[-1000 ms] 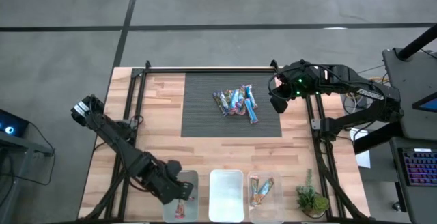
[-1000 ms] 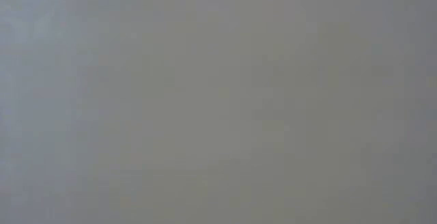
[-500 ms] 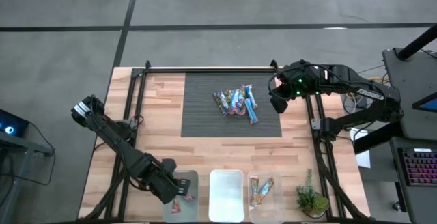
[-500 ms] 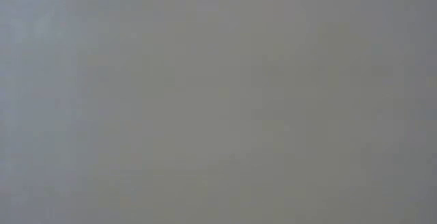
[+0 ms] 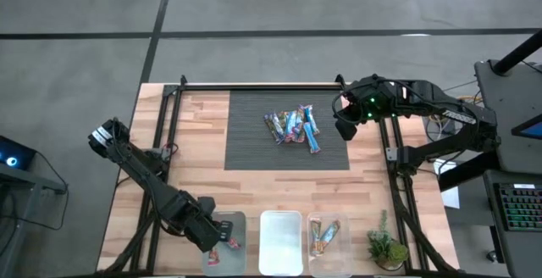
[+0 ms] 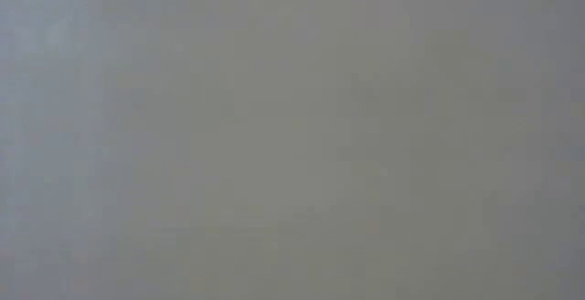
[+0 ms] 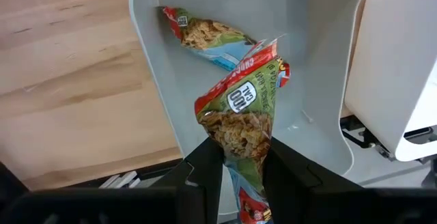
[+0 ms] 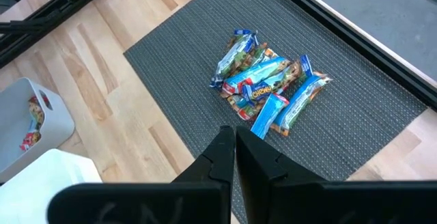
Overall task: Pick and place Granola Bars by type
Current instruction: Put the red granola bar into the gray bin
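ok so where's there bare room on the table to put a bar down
Bare wood lies between the dark mat and the row of bins, and left of the mat. The middle bin looks empty. Crowded: the pile of granola bars on the mat, the left bin where the left pincer holds a green-and-red bar, and the right bin. The right pincer hangs shut by the mat.
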### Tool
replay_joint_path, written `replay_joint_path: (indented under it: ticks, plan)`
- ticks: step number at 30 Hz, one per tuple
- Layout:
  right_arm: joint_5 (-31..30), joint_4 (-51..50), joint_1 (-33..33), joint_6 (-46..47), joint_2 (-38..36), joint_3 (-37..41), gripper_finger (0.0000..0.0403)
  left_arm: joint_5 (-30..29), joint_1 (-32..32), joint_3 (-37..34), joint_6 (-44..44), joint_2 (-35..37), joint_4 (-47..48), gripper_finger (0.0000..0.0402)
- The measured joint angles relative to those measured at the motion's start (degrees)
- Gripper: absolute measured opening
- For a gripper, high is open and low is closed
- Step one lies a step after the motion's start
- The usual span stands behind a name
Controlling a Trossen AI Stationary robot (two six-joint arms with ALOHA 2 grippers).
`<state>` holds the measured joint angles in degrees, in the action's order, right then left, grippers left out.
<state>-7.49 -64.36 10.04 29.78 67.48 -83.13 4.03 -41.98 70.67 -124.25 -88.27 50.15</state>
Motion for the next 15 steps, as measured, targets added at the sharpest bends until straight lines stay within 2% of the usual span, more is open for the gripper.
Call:
replay_joint_path:
  ticks: [15]
  plan:
    - [0.00,0.02,0.00,0.02,0.00,0.00,0.0009,0.04,-0.02,0.00,1.14,0.00,-0.65,0.0076]
